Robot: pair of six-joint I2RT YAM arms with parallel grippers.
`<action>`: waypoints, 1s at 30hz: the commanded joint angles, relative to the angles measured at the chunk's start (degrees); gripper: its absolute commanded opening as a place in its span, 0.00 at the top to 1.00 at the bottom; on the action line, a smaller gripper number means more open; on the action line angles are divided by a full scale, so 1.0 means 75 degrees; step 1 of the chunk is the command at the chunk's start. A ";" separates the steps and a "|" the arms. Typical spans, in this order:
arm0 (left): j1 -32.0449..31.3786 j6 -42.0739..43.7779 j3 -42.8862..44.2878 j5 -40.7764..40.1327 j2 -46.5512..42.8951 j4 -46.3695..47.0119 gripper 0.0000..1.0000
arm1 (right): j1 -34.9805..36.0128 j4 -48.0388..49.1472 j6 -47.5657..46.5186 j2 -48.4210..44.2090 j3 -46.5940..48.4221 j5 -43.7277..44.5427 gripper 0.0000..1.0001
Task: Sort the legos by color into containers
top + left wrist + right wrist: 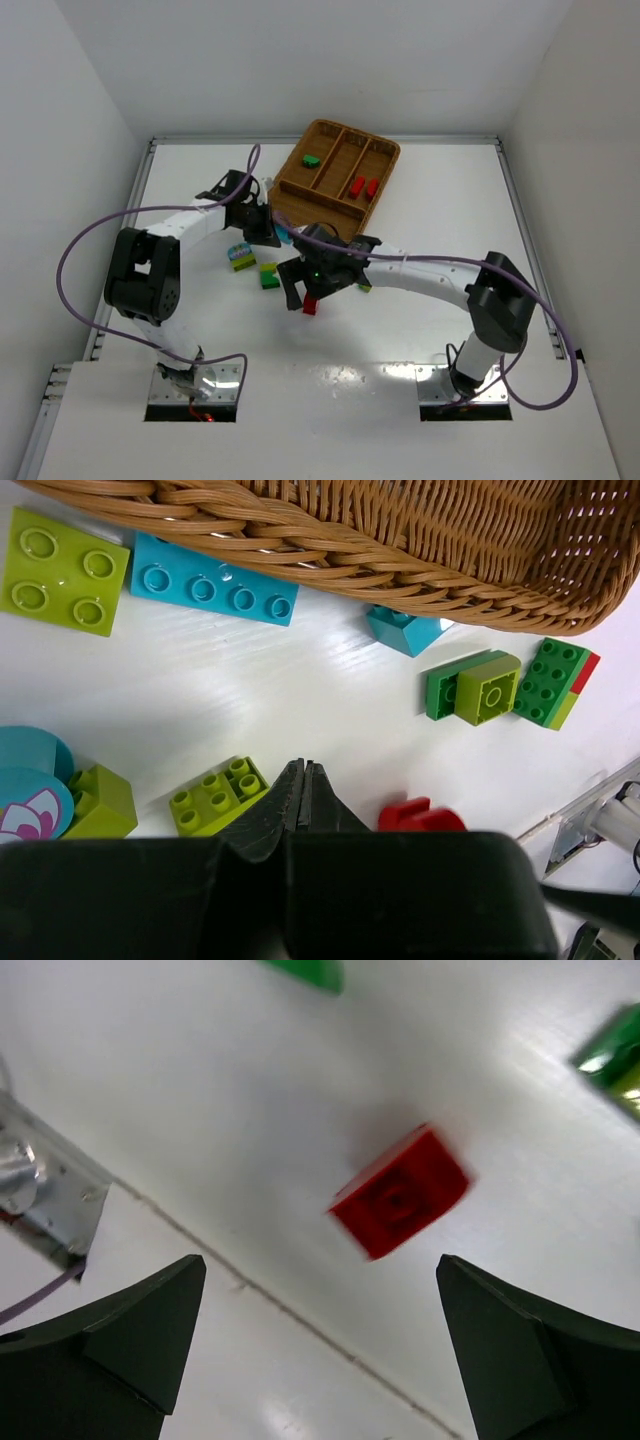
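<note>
The right pincer (320,1270) is hanging wide open and empty above the tabletop (230,1080), with a red lego (400,1192) lying loose just ahead of the gap between its jaws, while the left pincer (303,772) is sitting pinched closed on nothing, the wicker tray (400,540) lying beyond it.

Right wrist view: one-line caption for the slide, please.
Wide-open jaws above a single red lego lying on the white table.

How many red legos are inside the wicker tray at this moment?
2. One red lego lies in the right half of the wicker tray, the second red lego just beside it, to its right. A tray wall could hide another.
</note>
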 commanded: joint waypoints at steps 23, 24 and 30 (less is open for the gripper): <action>0.0073 0.0078 -0.0413 -0.0169 -0.0577 0.0138 1.00 | 0.0126 -0.0608 0.2193 0.1452 0.0864 0.1121 0.21; 0.0073 0.0078 -0.0413 -0.0169 -0.0577 0.0138 1.00 | 0.0126 -0.0515 0.2193 0.1452 0.0864 0.1122 0.24; 0.0073 0.0078 -0.0413 -0.0099 -0.0577 0.0138 1.00 | 0.0126 -0.0607 0.2193 0.1452 0.0864 0.1344 0.64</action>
